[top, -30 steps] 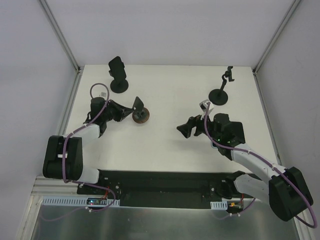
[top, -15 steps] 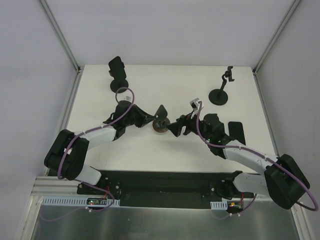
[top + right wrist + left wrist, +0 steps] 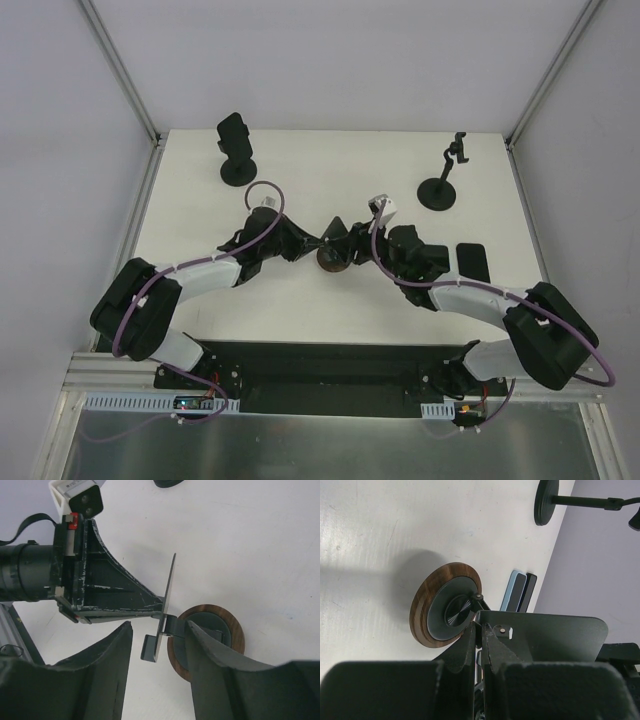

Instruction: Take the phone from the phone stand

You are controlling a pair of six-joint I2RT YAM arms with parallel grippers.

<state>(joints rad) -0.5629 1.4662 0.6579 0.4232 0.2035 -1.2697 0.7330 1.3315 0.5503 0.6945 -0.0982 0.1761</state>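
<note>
The phone stand (image 3: 333,262) has a round wooden base (image 3: 422,615) and a thin dark plate (image 3: 168,595). It is held up over the table's middle with no phone on it. My left gripper (image 3: 318,243) is shut on the edge of that plate (image 3: 545,635), its fingers (image 3: 465,647) pinched together. From the right, my right gripper (image 3: 347,245) straddles the plate, which stands in the gap between the jaws (image 3: 160,625). The left finger (image 3: 107,650) is clear of it, and the right finger (image 3: 210,650) lies over the base. The phone (image 3: 472,262) lies flat on the table to the right (image 3: 520,591).
A black stand with a cradle (image 3: 237,150) is at the back left. A thin-stemmed stand on a round foot (image 3: 443,180) is at the back right, its foot also in the left wrist view (image 3: 546,502). Metal frame posts edge the table.
My left gripper has carried the stand from the left to the middle. My right gripper has swung left to meet it, and its jaws have narrowed around the plate.
</note>
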